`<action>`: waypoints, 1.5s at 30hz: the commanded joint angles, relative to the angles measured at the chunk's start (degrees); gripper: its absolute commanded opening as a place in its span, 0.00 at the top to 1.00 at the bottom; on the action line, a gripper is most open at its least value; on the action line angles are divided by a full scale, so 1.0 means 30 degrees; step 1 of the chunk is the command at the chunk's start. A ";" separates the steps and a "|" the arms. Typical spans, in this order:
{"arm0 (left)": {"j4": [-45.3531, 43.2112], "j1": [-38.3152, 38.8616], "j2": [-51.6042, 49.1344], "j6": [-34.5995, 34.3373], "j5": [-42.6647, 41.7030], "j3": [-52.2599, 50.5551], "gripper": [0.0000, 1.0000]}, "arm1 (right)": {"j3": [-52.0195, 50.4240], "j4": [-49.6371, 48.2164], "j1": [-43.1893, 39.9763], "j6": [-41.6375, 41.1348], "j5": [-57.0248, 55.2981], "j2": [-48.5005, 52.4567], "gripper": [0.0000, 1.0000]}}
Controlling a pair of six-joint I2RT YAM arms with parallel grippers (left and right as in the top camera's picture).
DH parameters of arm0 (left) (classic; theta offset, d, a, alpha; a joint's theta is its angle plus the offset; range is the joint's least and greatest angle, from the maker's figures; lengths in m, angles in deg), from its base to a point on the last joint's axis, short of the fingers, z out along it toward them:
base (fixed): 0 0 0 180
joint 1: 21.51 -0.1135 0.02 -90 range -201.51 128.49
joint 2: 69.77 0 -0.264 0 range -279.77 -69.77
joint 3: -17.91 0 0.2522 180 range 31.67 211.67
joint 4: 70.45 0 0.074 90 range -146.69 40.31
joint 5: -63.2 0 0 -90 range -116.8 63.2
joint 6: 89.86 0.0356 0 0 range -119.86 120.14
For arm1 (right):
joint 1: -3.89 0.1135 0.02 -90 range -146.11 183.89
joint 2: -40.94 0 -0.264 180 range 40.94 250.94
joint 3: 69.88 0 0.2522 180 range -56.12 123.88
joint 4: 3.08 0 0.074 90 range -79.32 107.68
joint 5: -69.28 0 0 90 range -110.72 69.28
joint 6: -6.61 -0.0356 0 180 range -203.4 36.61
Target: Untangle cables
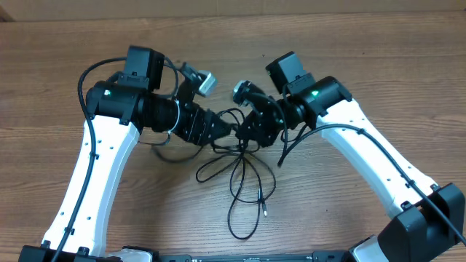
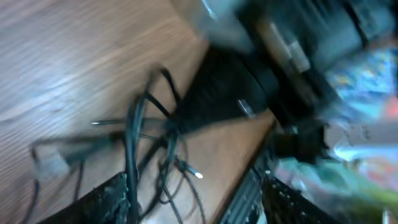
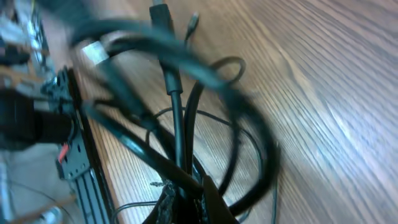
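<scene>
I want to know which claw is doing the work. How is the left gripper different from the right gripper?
The left gripper has its jaws apart; the right gripper has them pinched shut. The right gripper grips strands of the cables; the left gripper grips nothing, and cords just pass loosely through it. Both are black and meet over the same tangle.

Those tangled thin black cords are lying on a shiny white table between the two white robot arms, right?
Not quite. The thin black cords do lie tangled between the white robot arms, but the table is brown wood with a visible grain, not shiny white. The overhead view shows it clearly.
</scene>
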 commanded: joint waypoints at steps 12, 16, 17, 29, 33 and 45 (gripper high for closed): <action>-0.1056 -0.0022 0.0007 0.1923 0.0233 0.0284 0.00 | 0.0029 -0.0350 -0.6207 -0.2419 0.8684 -0.0248 0.96; -0.2943 -0.0022 0.0000 0.0772 0.0838 0.0284 0.00 | 0.0029 -0.0648 -0.6193 -0.2419 1.0280 -0.0248 0.96; -0.3483 -0.0022 0.0000 0.0561 0.0831 0.0284 0.00 | 0.0029 -0.0714 -0.6193 -0.2419 1.0775 -0.0248 0.96; -0.6186 0.1122 -0.0211 0.0262 0.0845 0.0277 0.08 | 0.0029 -0.0860 -0.5282 -0.2412 1.3500 -0.0248 0.96; -0.6564 0.1581 -0.0350 0.0262 0.0860 0.0277 0.37 | 0.0029 -0.0845 -0.4663 -0.2368 1.2429 -0.0248 0.96; -0.7009 0.1581 -0.0350 -0.4823 0.5348 0.0277 0.96 | 0.0029 0.0619 -0.4080 -0.2368 0.8888 -0.0248 0.90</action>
